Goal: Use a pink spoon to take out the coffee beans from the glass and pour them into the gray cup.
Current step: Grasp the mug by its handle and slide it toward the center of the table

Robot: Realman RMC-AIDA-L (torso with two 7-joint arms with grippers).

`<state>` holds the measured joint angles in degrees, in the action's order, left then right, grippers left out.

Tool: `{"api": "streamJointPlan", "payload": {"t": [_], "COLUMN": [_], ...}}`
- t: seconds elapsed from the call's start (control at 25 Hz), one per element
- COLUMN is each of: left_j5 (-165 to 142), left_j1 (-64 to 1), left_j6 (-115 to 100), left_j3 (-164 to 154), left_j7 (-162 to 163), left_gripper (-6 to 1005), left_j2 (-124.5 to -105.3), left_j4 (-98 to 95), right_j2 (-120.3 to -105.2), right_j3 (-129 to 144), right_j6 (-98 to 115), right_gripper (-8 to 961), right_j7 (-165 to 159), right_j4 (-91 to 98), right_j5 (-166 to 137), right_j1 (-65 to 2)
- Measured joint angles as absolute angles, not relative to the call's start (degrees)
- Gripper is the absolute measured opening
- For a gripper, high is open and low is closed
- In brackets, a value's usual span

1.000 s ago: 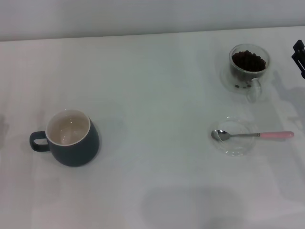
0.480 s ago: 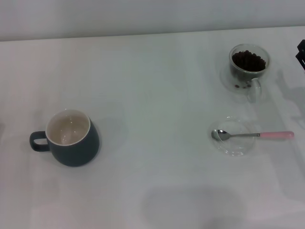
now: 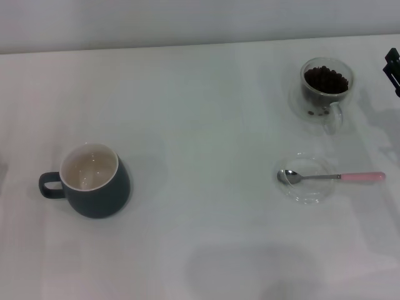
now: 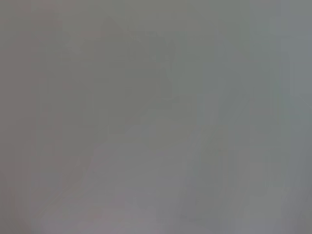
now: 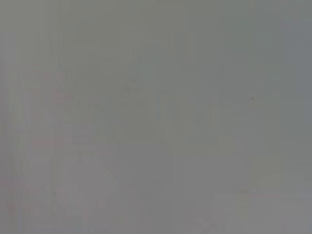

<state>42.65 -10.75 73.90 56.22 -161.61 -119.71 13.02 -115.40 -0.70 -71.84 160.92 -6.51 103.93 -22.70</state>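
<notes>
You'll find the pink spoon (image 3: 331, 177) at the lower right of the head view, its metal bowl resting in a shallow clear glass dish (image 3: 304, 181) and its pink handle reaching out past the rim toward the right edge. Above it, in the upper right, the glass (image 3: 326, 87) stands upright, holding a heap of coffee beans (image 3: 325, 79). Far across the white table (image 3: 206, 112), at the lower left, the gray cup (image 3: 94, 180) stands upright, its cream inside holding nothing. Only a dark sliver of the right gripper (image 3: 393, 70) shows at the right edge, so you cannot tell how its jaws stand. Both wrist views show only plain gray.
</notes>
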Motion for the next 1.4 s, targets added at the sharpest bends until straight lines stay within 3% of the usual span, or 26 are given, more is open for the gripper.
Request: {"api": "streamJointPlan", "payload": {"t": [0.48,1.4], "left_j5": [41.9,31.7], "left_j1": [-2.4,-6.0], "left_j6": [87.3,87.4], "left_j3": [52.3,51.6], "left_j7": [-161.4,-160.7], "left_gripper": [883,883], "left_j2": [-119.37,-119.02], "left_j4": [10.1,-0.2], "right_j2": [-115.29,-115.40], "right_j3": [-0.7,-0.5], "right_j6": [-71.8,-68.3], "right_gripper": [875,874], "right_j7": [160.9,161.4], "right_j4": [-6.1,-5.2], "right_j5": [103.9,103.6], "right_j1": [-22.0,-21.2]}}
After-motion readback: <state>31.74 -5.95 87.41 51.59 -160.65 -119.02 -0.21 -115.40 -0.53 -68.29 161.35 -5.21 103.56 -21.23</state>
